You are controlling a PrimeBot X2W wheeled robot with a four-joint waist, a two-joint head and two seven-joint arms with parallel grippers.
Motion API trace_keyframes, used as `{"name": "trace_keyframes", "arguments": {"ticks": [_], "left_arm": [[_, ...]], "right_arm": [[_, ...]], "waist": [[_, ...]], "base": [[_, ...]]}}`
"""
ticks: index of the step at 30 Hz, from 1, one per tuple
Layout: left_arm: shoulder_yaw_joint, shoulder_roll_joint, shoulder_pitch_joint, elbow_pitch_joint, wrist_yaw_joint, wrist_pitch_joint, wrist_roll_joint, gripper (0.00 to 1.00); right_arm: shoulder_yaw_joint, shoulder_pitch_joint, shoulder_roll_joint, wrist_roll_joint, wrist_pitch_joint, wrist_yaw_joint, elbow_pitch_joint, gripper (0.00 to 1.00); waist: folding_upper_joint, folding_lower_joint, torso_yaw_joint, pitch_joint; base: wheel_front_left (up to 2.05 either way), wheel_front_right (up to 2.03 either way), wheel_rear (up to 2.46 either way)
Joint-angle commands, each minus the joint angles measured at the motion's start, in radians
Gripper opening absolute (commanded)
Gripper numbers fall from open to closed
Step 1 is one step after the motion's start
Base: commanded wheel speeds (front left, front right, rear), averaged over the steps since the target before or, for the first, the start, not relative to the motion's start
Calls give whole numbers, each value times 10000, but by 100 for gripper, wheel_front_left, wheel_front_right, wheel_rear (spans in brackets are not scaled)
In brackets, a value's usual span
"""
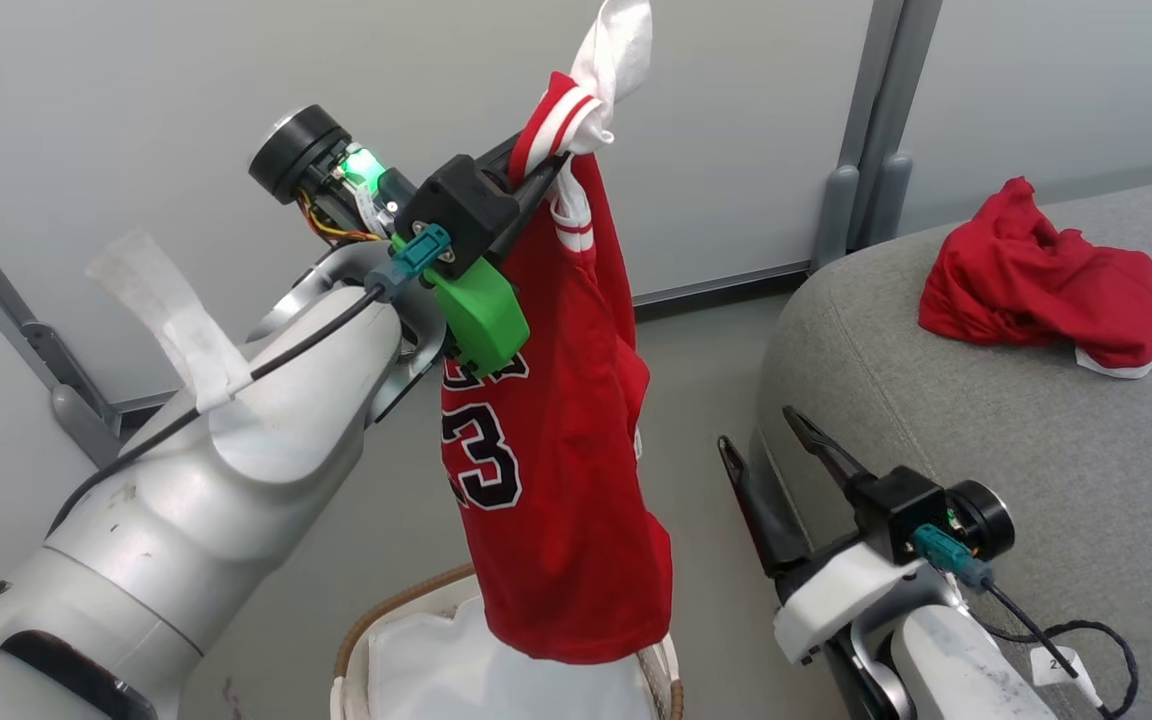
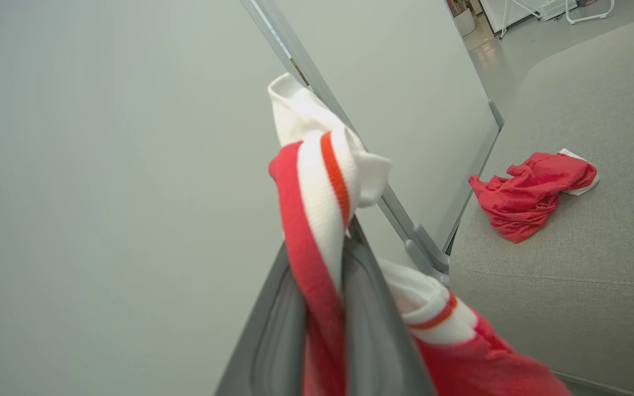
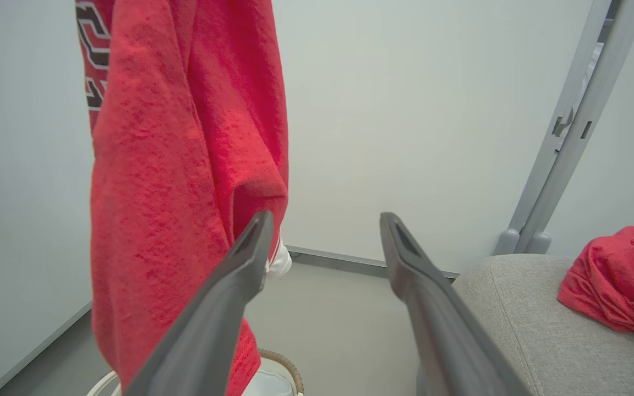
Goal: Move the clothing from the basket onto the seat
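carry step: gripping the jersey (image 1: 556, 480) by its collar in the closed left hand (image 1: 551, 165), hanging above the basket (image 1: 386, 610). keeping the right hand (image 1: 758, 430) open, empty, by the seat (image 1: 936, 420). next, likely: grip the jersey with the right hand, and let go with the left.

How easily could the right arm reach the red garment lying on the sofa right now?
Probably yes: the right gripper is open and empty beside the sofa, and only bare upholstery lies between it and the red garment. Whether the arm can stretch that far is a guess.
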Motion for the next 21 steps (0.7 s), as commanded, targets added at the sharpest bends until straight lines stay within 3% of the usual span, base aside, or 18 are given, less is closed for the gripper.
{"name": "trace_keyframes", "arguments": {"ticks": [1, 10, 21], "left_arm": [[-41, 5, -216, 17, 8, -7, -54, 0], [-172, -242, -527, 39, 8, -7, -136, 0], [-170, -906, -813, 71, 8, -7, -167, 0]], "right_arm": [[210, -184, -35, 167, -3, -14, -73, 100], [1821, -1663, -38, 619, -2, -14, -51, 100], [2548, -3461, -33, 729, -1, -14, 2346, 100]], "waist": [[-1, 1, 33, -2], [-1, 1, 206, 18], [-1, 1, 629, 80]], "base": [[0, 0, 0], [0, 0, 0], [0, 0, 0]]}}
